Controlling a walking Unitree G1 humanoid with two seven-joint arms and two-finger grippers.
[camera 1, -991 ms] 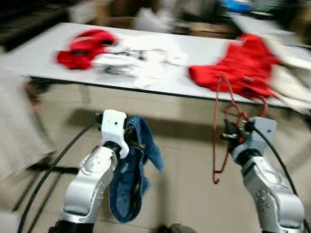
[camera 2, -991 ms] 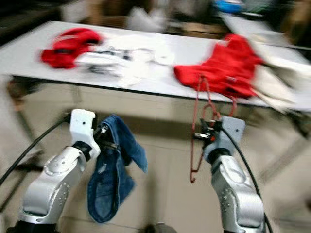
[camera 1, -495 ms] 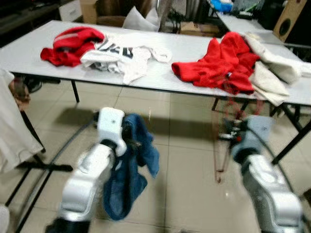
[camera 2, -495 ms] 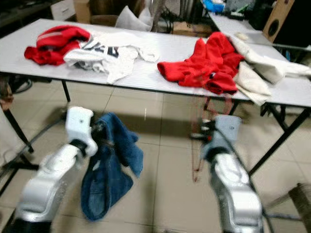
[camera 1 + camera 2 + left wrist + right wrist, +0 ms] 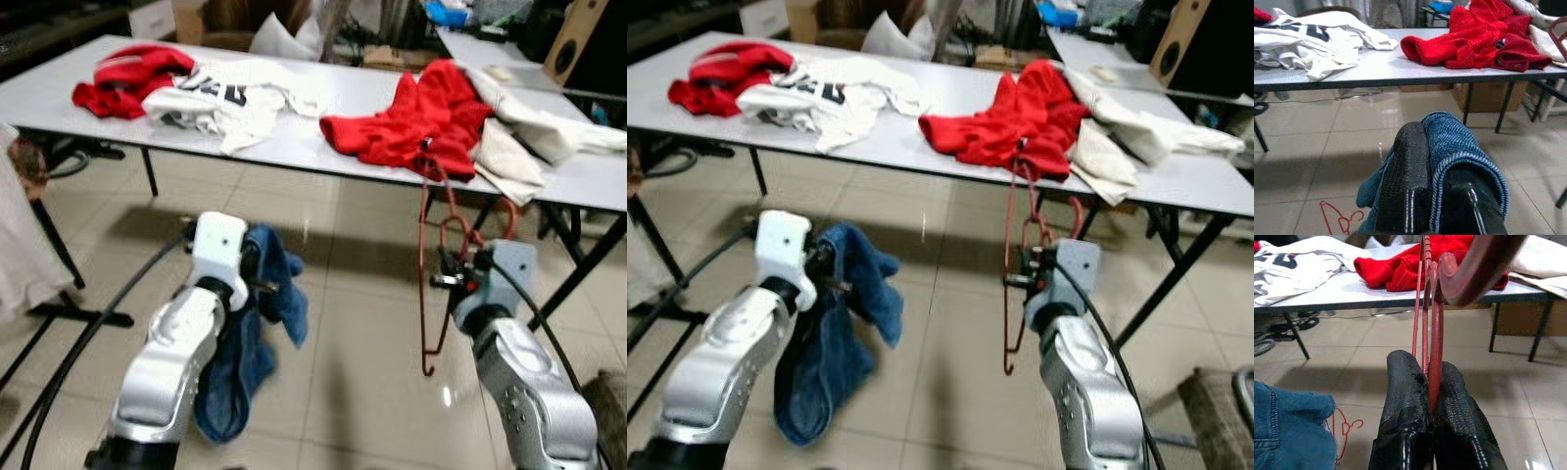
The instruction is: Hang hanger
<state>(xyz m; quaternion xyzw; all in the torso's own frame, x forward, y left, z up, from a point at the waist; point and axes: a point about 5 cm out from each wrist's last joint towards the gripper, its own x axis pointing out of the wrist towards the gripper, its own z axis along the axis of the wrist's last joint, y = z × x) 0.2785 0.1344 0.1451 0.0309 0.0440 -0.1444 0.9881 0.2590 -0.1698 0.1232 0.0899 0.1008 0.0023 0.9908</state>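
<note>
Right wrist: hanger (image 5: 1431, 340) still gripped

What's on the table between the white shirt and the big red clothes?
Nothing. Bare grey table lies between the white shirt and the red clothes, seen in both eye views.

You see blue denim cloth (image 5: 1459, 142) in the left hand (image 5: 1435, 196), whose fingers (image 5: 1408, 181) are matt, textured black. The red hanger (image 5: 1432, 333) is smooth; the floor (image 5: 1352, 122) is glossy tile; the counter (image 5: 294, 137) is matt.
</note>
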